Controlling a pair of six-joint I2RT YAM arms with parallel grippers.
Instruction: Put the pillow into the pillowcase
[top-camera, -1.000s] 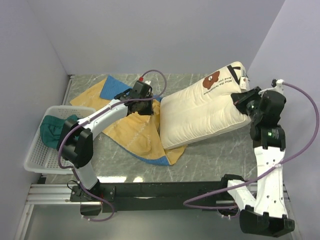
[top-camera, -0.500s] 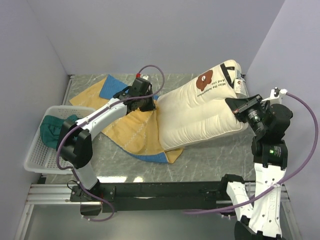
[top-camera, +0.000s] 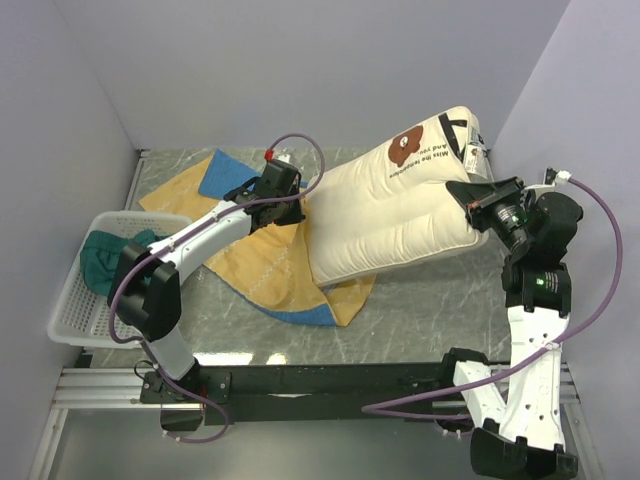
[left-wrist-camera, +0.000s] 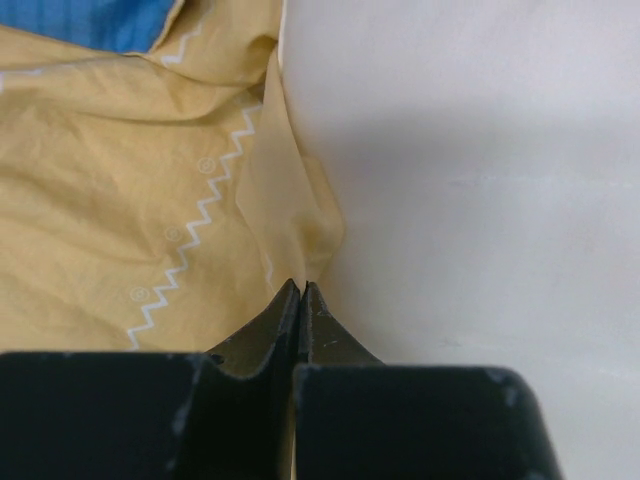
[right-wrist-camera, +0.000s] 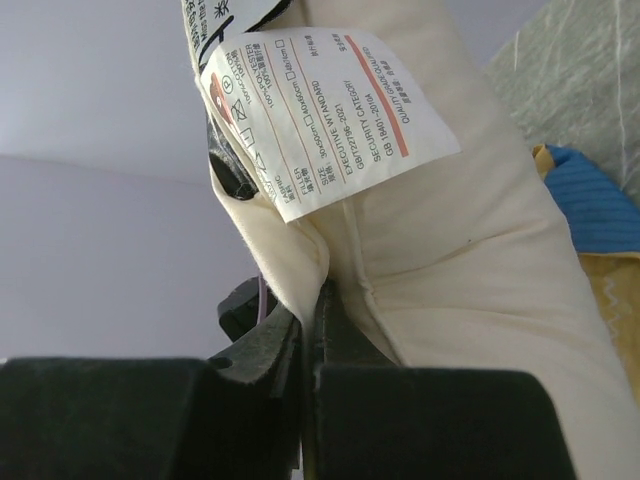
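The cream-white pillow (top-camera: 400, 215) with its bear print lies slanted across the table. Its left end rests on the mustard-yellow pillowcase (top-camera: 262, 268), which has a blue corner (top-camera: 226, 176) folded over at the back. My left gripper (top-camera: 296, 206) is shut on a raised yellow fold of the pillowcase (left-wrist-camera: 120, 200), right against the pillow (left-wrist-camera: 480, 180); its tips (left-wrist-camera: 302, 286) pinch the cloth. My right gripper (top-camera: 472, 196) is shut on the seam at the pillow's right end (right-wrist-camera: 470, 270), just below the white tag (right-wrist-camera: 320, 120), and holds that end up. Its tips (right-wrist-camera: 316, 300) are pressed together on the seam.
A white basket (top-camera: 72, 305) sits at the left table edge with a dark teal cloth (top-camera: 103, 260) in it. Pale walls close in the table at the back, left and right. The blue face of the pillowcase (right-wrist-camera: 596, 205) shows past the pillow in the right wrist view.
The right gripper has lifted the pillow's right end and pushed it left. The pillow's left end now presses against the left gripper's fold and covers more of the pillowcase.
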